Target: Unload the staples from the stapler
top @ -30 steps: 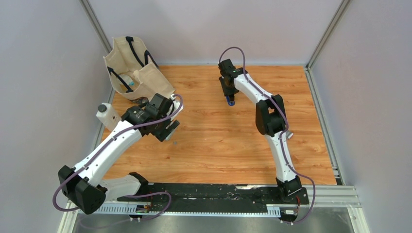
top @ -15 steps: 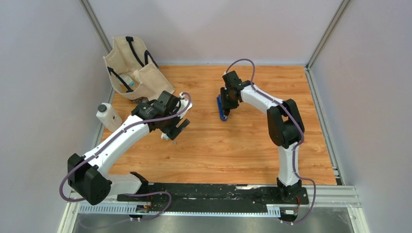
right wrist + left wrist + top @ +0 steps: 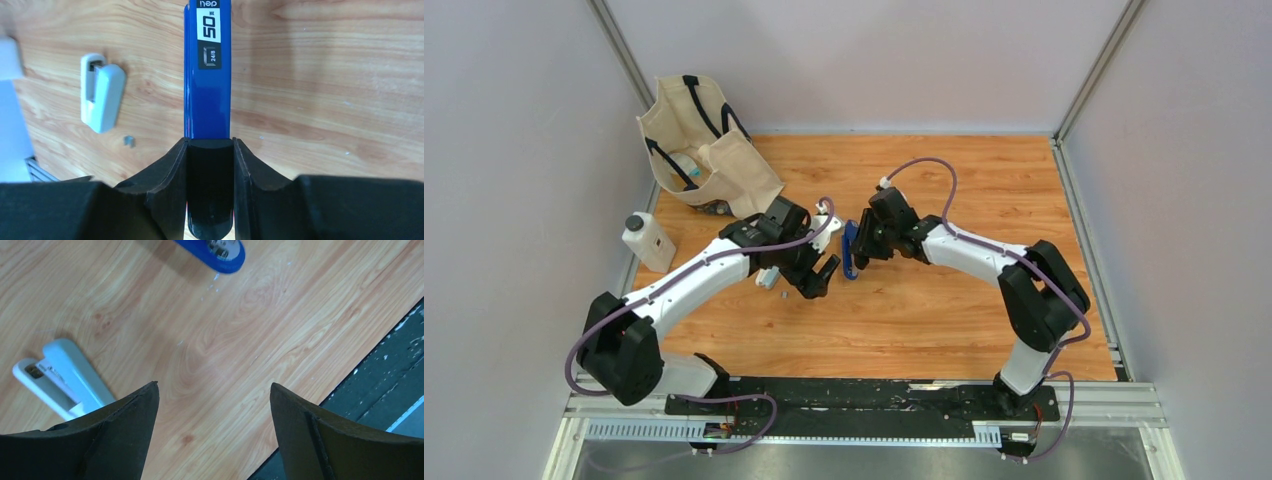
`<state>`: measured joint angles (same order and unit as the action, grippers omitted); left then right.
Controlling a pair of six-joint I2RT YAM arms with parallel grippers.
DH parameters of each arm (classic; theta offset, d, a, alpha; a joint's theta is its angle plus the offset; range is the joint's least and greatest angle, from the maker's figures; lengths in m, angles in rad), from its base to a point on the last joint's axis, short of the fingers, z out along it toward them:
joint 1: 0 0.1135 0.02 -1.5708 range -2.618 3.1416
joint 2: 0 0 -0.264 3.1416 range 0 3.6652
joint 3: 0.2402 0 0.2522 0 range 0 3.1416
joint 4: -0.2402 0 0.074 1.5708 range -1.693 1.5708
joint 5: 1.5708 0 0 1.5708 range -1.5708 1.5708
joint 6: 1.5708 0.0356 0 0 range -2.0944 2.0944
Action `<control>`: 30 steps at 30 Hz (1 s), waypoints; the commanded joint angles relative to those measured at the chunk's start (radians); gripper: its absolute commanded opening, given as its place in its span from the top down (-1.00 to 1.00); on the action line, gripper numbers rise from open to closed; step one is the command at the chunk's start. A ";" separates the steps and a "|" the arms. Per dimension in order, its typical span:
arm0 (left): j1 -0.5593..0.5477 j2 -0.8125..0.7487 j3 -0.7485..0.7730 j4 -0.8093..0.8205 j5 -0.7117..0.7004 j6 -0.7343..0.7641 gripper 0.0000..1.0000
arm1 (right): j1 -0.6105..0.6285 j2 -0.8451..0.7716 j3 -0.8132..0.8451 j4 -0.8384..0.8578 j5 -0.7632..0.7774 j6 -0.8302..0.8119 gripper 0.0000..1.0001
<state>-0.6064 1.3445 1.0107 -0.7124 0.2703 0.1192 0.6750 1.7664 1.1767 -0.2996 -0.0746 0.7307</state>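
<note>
The small light grey stapler [image 3: 767, 278] lies on the wooden table, and shows in the left wrist view [image 3: 65, 382] and the right wrist view [image 3: 102, 92]. A tiny grey staple piece [image 3: 129, 141] lies beside it, also in the top view [image 3: 782, 295]. My left gripper [image 3: 820, 276] is open and empty, just right of the stapler; its fingertips [image 3: 145, 395] hang above bare wood. My right gripper [image 3: 862, 254] is shut on a dark blue stapler with a black end [image 3: 207, 75], held close to the left gripper [image 3: 214, 386]. The blue stapler's tip shows in the left wrist view [image 3: 220, 252].
A cream canvas bag [image 3: 699, 140] stands at the back left, with a white bottle [image 3: 646, 240] at the table's left edge. A black rail [image 3: 874, 395] runs along the near edge. Grey walls close in both sides and the back.
Both arms have moved toward the table's middle. My right gripper carried the blue stapler left and nearer. My left gripper moved right, past the grey stapler.
</note>
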 commanded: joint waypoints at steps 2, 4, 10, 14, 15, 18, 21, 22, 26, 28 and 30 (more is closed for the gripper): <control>-0.003 0.031 -0.020 0.163 0.095 -0.075 -0.79 | 0.040 -0.131 -0.069 0.243 0.125 0.228 1.00; -0.003 0.047 -0.021 0.185 0.105 -0.093 -0.79 | 0.060 -0.146 -0.089 0.269 0.142 0.259 1.00; -0.003 0.096 0.009 0.191 0.119 -0.082 -0.79 | 0.098 -0.192 -0.140 0.319 0.177 0.312 1.00; 0.013 0.114 0.006 0.218 0.124 -0.089 -0.75 | 0.101 -0.220 -0.160 0.326 0.185 0.331 1.00; 0.014 0.122 0.008 0.223 0.125 -0.092 -0.73 | 0.101 -0.226 -0.166 0.324 0.184 0.338 1.00; 0.023 0.148 0.011 0.234 0.124 -0.079 -0.67 | 0.104 -0.237 -0.187 0.344 0.168 0.369 1.00; 0.045 0.191 0.041 0.226 0.180 -0.084 -0.47 | 0.110 -0.243 -0.206 0.372 0.162 0.395 1.00; 0.051 0.212 0.058 0.214 0.205 -0.093 -0.41 | 0.112 -0.239 -0.215 0.391 0.153 0.407 1.00; 0.063 0.252 0.092 0.197 0.270 -0.110 -0.25 | 0.112 -0.220 -0.244 0.441 0.115 0.453 1.00; 0.063 0.237 0.075 0.220 0.277 -0.115 -0.25 | 0.113 -0.216 -0.253 0.459 0.101 0.467 1.00; 0.063 0.223 0.057 0.232 0.276 -0.113 -0.25 | 0.112 -0.217 -0.261 0.464 0.099 0.472 1.00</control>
<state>-0.5446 1.6024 1.0595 -0.5190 0.4885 0.0181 0.7788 1.5803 0.9138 0.0200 0.0452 1.1496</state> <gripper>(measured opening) 0.628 0.345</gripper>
